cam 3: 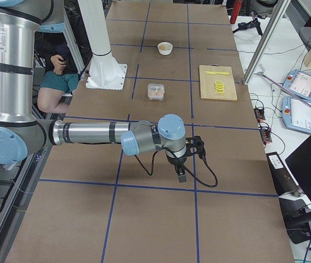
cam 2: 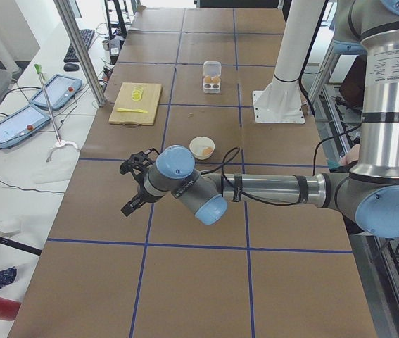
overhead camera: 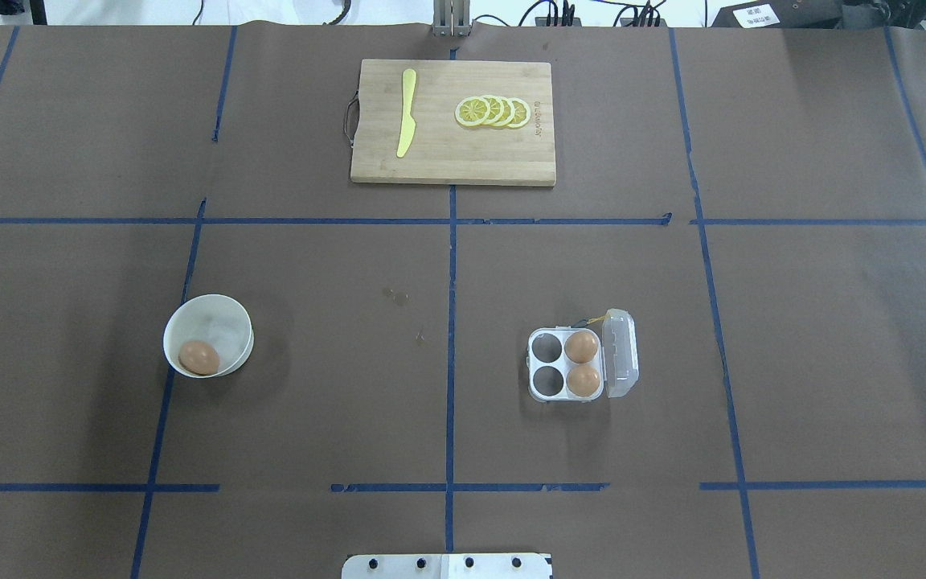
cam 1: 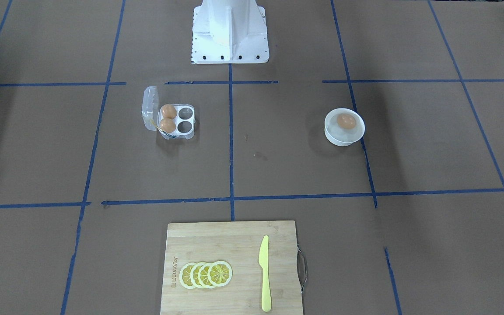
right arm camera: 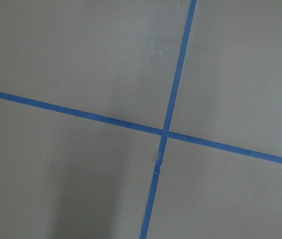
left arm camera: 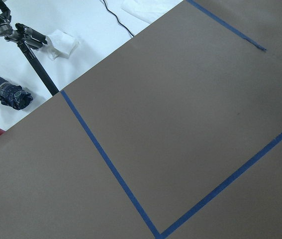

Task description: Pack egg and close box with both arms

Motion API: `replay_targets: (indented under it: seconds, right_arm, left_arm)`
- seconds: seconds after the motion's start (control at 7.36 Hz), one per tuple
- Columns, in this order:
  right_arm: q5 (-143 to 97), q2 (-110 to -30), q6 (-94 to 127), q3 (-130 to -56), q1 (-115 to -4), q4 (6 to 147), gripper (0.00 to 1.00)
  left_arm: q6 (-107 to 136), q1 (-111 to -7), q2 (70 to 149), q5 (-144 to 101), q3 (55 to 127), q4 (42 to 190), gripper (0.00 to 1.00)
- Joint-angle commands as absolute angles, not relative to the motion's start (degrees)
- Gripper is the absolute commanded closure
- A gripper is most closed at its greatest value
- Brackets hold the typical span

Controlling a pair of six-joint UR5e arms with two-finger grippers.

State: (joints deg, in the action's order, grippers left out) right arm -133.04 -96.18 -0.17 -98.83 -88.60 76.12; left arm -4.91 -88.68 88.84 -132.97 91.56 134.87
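One brown egg [overhead camera: 198,357] lies in a round white bowl [overhead camera: 214,301] on the table's left half; it also shows in the front view [cam 1: 345,121]. The clear egg box [overhead camera: 546,374] stands on the right half with its lid [overhead camera: 620,354] hinged open and standing up. Two eggs [overhead camera: 581,346] fill the cups beside the lid; two cups are empty. My left gripper [cam 2: 126,189] shows only in the left side view, near the bowl's end of the table, empty-looking. My right gripper [cam 3: 191,159] shows only in the right side view. I cannot tell whether either is open or shut.
A wooden cutting board [overhead camera: 447,165] with lemon slices [overhead camera: 493,112] and a yellow knife [overhead camera: 407,112] lies at the far middle. The white base pedestal [cam 1: 230,30] stands at the robot's side. Both wrist views show brown paper and blue tape; the left one also shows things beyond the table's edge.
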Motion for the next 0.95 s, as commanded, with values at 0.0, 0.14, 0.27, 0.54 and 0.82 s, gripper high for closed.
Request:
replay_targets:
  seconds: [0.0,0.14,0.27,0.54,0.82]
  right_arm:
    - [-134.21,-96.24,0.09,-98.88,-88.51,75.41,0.00]
    - [-134.21,-96.15,0.26,-98.96,-88.51,75.41,0.00]
    - [-134.21,-96.15,0.35,-98.96,-88.59,75.41,0.00]
    - [-134.30,-96.15,0.35,-98.96,-88.59,75.41,0.00]
    - [-134.38,-96.50,0.26,-99.14,-88.59,75.41,0.00]
  left_arm:
    - [-1.33,-85.02,89.03,-135.33,92.72,137.28,0.00]
    - [4.95,-83.25,89.12,-135.44,93.25,137.55,0.00]
    - [13.88,-79.93,88.95,-134.74,96.38,137.55,0.00]
    - [23.69,-75.17,88.51,-133.60,101.67,137.55,0.00]
    - [38.16,-64.22,88.68,-122.93,105.97,137.55,0.00]
